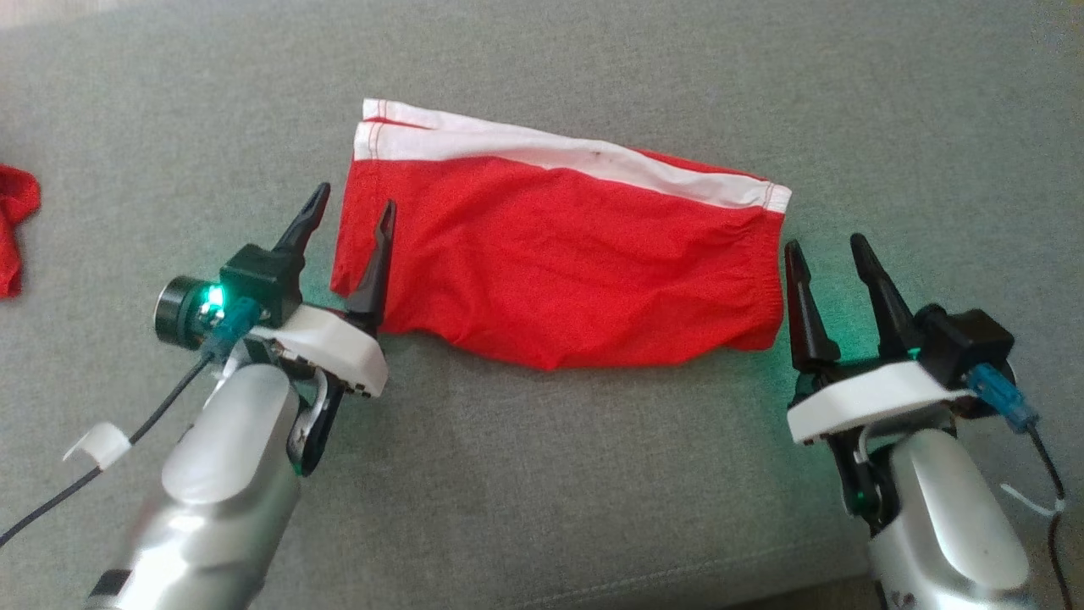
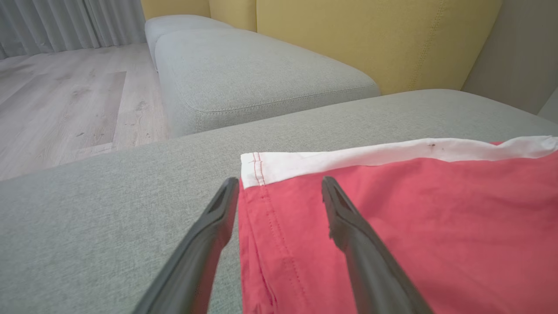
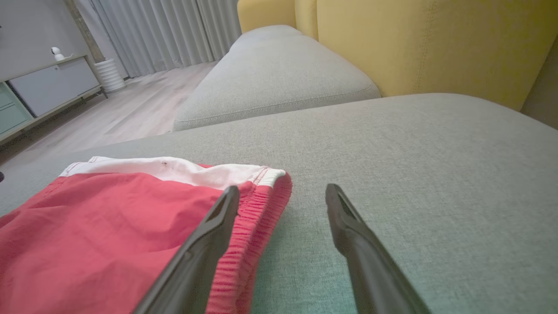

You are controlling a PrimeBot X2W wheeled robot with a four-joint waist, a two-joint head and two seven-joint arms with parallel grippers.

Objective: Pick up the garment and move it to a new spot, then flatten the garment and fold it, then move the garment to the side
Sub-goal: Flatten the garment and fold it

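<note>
Garment [image 1: 559,263] lies spread on the grey cushion [image 1: 542,474] in the head view. It is red, with a white band along its far edge, and it has some soft wrinkles. The left gripper [image 1: 354,197] stands at the left end of it with the two fingers wide apart. One finger is over the red fabric and the other is over the bare cushion, and nothing is held. The right gripper [image 1: 826,243] is just beside the right end, also with the fingers spread and with nothing between them. A separate red cloth [image 1: 13,224] lies well apart at the left border.

In the left wrist view the left side seam of the garment runs between the two parted fingers, and the white band with red stitching lies just beyond the tips. I cannot tell if the fingers touch the fabric. Behind are a second cushion [image 2: 261,74], a yellow backrest [image 2: 370,39], a wooden floor [image 2: 65,100] and a grey curtain [image 2: 65,22].

In the right wrist view one finger is over the gathered elastic edge of the garment and the other is over bare cushion, with a clear gap between them. A low cabinet [image 3: 43,87] stands far at the left.
</note>
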